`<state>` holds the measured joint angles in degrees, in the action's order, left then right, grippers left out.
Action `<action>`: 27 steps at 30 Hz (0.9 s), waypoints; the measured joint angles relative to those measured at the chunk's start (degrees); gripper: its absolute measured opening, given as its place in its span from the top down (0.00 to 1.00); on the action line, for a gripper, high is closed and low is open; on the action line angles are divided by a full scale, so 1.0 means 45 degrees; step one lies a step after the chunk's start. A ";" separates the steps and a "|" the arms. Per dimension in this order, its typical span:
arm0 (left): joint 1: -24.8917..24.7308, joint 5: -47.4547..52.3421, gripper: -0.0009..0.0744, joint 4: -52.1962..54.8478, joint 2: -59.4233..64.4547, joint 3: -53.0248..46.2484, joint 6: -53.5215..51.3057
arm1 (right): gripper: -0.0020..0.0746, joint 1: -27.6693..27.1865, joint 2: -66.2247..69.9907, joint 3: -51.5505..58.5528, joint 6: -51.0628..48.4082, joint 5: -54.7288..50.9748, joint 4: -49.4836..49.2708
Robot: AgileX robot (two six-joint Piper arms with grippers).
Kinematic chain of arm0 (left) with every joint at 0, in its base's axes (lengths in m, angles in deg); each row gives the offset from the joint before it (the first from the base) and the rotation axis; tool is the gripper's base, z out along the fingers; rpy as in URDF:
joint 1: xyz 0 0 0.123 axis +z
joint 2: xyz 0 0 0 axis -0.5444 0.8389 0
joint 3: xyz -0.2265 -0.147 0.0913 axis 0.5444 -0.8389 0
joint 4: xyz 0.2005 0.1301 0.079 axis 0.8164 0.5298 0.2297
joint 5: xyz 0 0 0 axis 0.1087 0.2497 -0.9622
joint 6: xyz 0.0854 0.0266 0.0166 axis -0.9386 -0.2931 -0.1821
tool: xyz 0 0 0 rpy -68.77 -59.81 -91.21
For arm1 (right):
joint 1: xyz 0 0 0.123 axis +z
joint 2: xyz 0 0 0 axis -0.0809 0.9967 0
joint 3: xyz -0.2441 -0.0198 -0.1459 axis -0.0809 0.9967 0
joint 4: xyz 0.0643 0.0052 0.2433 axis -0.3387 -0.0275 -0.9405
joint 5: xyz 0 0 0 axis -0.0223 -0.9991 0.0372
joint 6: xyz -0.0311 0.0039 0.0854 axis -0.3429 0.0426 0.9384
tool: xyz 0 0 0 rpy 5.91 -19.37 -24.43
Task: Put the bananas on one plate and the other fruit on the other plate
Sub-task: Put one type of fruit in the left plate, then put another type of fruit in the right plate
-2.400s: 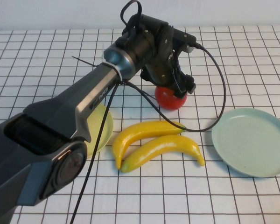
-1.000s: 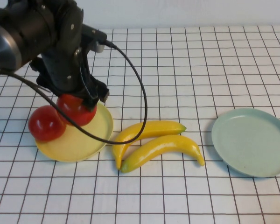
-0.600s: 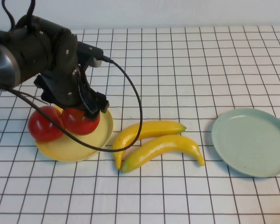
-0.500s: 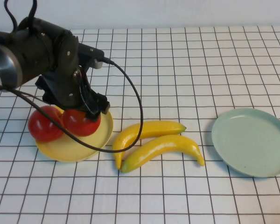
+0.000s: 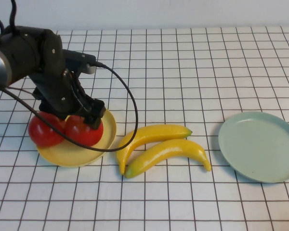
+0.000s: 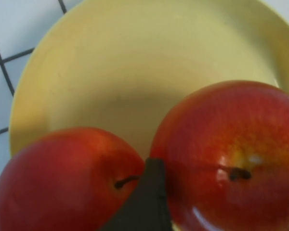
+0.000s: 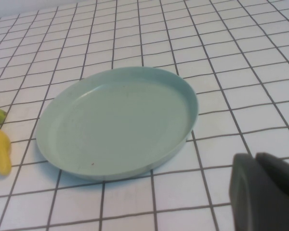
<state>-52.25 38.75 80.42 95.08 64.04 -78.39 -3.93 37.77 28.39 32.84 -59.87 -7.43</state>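
Two apples [image 5: 65,130] sit on the yellow plate [image 5: 94,147] near the table's left edge, left gripper [image 5: 82,120] spread over one to release; right gripper [image 7: 265,192] clenched, empty, by the green plate [image 7: 115,122].

**Colours on the bench**

The bench [image 5: 192,62] is white with thin black lines that make squares. The two apples [image 5: 82,131] are shiny red with dark stems and a bit of yellow near the top. They sit on a pale yellow plate [image 5: 72,153]. The two bananas [image 5: 166,153] are bright yellow with greenish tips. The other plate [image 5: 260,147] is pale blue-green and plain. The left arm [image 5: 48,77] is black with a silver ring and black cable.
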 joint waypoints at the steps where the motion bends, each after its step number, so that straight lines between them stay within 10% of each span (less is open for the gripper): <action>1: 0.0084 0.0000 0.10 -0.0227 0.0000 0.0000 -0.0236 | 0.99 0.0000 0.0000 0.0000 0.0000 0.0000 0.0000; 27: 0.0236 0.1098 0.10 -0.0827 0.0000 0.1260 -0.1167 | 1.00 0.0000 0.0000 0.0000 0.0000 0.0000 0.0000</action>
<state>-51.19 43.69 76.70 95.08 69.71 -83.64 -3.93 37.77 28.39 32.84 -59.87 -7.43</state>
